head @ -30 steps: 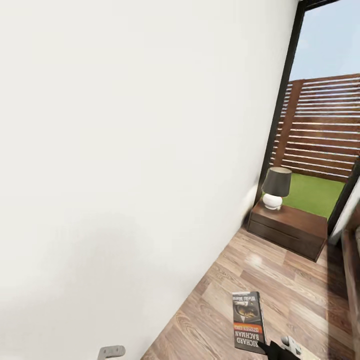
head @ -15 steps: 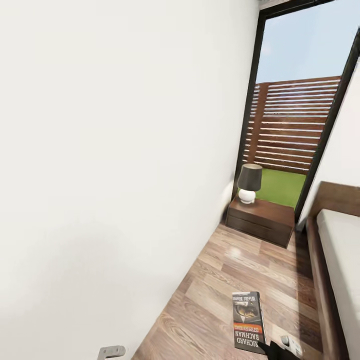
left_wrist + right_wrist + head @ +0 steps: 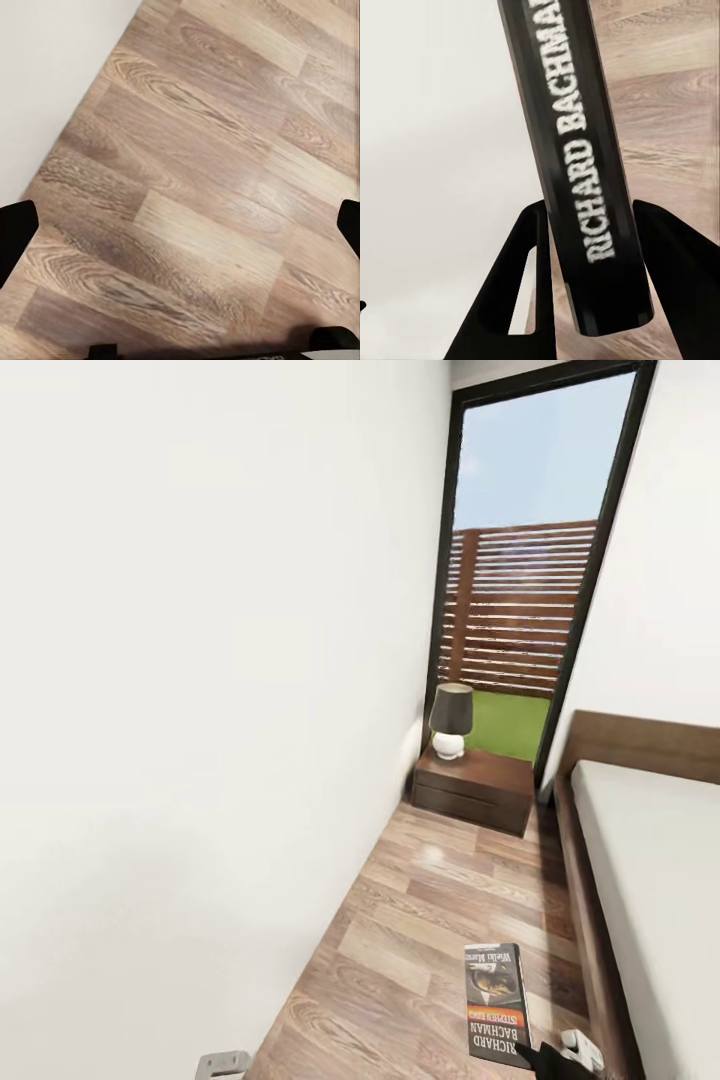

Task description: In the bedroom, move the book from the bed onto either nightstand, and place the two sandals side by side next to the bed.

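The right gripper (image 3: pixel 540 1053) sits low at the near edge with the book (image 3: pixel 496 1003) clamped between its fingers (image 3: pixel 521 285), cover up, reaching out ahead of it over the floor (image 3: pixel 430 950). Straight on beyond the book stands the nightstand (image 3: pixel 475 788) at the foot of the window (image 3: pixel 520 590), a lamp (image 3: pixel 450 721) on its top. The bed (image 3: pixel 650 880) runs along the gripper's right, the wall (image 3: pixel 200 710) stands to its left, and the left gripper (image 3: pixel 180 225) hangs spread over bare floor beside that wall.
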{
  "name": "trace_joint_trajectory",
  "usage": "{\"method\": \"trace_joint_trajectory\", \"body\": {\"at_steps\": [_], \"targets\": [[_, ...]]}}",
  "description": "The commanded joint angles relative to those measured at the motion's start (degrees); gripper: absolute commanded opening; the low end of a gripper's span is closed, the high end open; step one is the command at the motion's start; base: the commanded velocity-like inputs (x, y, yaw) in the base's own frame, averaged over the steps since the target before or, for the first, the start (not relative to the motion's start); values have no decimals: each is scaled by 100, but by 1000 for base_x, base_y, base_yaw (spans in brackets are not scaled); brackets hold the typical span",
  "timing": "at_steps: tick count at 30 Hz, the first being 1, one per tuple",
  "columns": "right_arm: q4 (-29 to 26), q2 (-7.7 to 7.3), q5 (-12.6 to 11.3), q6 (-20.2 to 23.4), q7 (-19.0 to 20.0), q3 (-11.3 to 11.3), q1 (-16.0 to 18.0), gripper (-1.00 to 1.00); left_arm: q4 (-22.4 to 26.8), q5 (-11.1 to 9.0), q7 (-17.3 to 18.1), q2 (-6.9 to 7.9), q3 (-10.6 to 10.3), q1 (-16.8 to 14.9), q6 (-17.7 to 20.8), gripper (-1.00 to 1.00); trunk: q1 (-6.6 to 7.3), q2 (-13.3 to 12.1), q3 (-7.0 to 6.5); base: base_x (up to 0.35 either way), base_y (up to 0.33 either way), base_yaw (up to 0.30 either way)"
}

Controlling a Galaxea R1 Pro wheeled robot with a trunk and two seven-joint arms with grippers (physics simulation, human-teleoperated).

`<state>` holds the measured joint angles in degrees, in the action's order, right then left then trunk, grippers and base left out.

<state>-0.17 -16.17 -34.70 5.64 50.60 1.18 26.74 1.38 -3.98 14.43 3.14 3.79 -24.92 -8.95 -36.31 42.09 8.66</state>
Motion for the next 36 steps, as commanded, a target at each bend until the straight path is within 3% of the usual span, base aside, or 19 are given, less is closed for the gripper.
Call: {"method": "trace_joint_trajectory", "body": {"at_steps": [1,22,36], "targets": [[-1,0,-63,60,20,-13,6,-100,-6,-42,42,2,34,-4,-1,100,-2,8,9,0,0,-299],[-1,-1,-63,60,20,-13,8,-100,-6,-42,42,2,34,-4,-1,100,-2,8,9,12,0,-292],[-1,0,-63,61,20,-13,7,-100,-6,-48,42,2,34,-4,-1,100,-2,8,9,263,61,-61]]}}
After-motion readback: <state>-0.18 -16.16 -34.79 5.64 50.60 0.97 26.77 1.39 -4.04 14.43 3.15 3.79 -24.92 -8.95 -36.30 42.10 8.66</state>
